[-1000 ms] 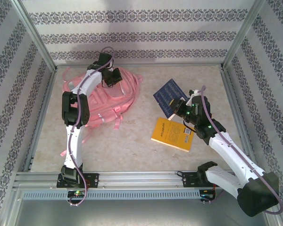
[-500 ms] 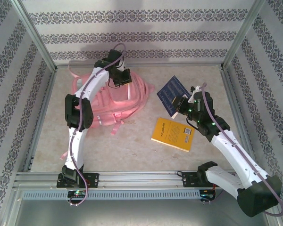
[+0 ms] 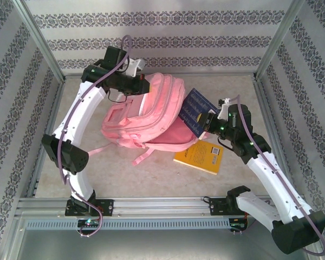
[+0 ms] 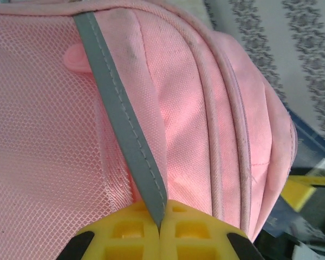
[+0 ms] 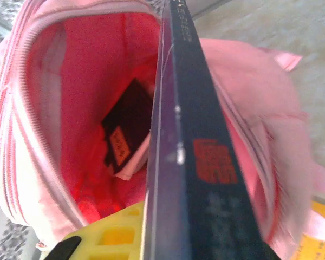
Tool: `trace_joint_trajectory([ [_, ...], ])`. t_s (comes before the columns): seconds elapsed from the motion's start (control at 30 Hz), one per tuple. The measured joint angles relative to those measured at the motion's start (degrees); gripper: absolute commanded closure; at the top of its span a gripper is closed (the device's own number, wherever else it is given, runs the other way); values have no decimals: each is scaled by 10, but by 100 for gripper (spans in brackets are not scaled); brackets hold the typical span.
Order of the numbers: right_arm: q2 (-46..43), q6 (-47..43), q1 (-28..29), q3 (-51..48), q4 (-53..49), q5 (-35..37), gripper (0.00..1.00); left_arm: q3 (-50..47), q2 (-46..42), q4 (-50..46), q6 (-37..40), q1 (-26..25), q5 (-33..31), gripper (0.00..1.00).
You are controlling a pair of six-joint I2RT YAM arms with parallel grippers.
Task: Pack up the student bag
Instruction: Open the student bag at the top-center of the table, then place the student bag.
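The left jaws are pressed together on a grey trim strip (image 4: 124, 124) of the pink student bag (image 3: 146, 111). In the left wrist view the strip runs down exactly into the line where the two yellow pads (image 4: 130, 233) meet. By this strip the left arm (image 3: 76, 116) holds the top of the bag up above the counter (image 3: 151, 173). The bag hangs tilted, its lower part seems to rest on the counter, and its wide mouth is turned toward the right arm.

The right jaws are pinching a dark blue book (image 3: 196, 112), which shows its thin edge in the right wrist view. The book stands just at the right side of the bag's mouth; I cannot tell if it touches the rim. Behind the book the red-pink inside of the bag is open. A small black booklet (image 5: 124, 138) with an orange label lies deep inside it.

A yellow book (image 3: 200, 154) lies flat on the counter, just in front of the bag's mouth, with one corner under the bag.

I judge that the step in hand is putting the blue book into the main compartment. The next move asks the right arm to slide the book in along the line of the mouth, so that no corner catches on the zip rim, and to open the jaws only when it is well inside. The left grip must hold the mouth up during this. The yellow book is not yet packed.
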Motion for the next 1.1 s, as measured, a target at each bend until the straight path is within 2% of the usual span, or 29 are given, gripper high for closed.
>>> trace_joint_trajectory([
  [0.13,0,9,21,-15,14,-51,100,-34,-14,10,-1,31,78,100],
  [0.27,18,26,49,-19,44,-98,100,-34,-11,31,-10,40,130,100],
  [0.5,89,100,73,-23,131,-138,100,-35,-7,59,-20,40,170,100],
  [0.7,209,161,96,-6,187,-138,100,-36,-7,69,-23,40,188,100],
  [0.97,369,185,121,91,206,-110,100,-45,-7,77,-25,40,205,100],
  [1.1,425,194,151,144,204,-83,90,-45,-7,83,-29,40,205,100],
])
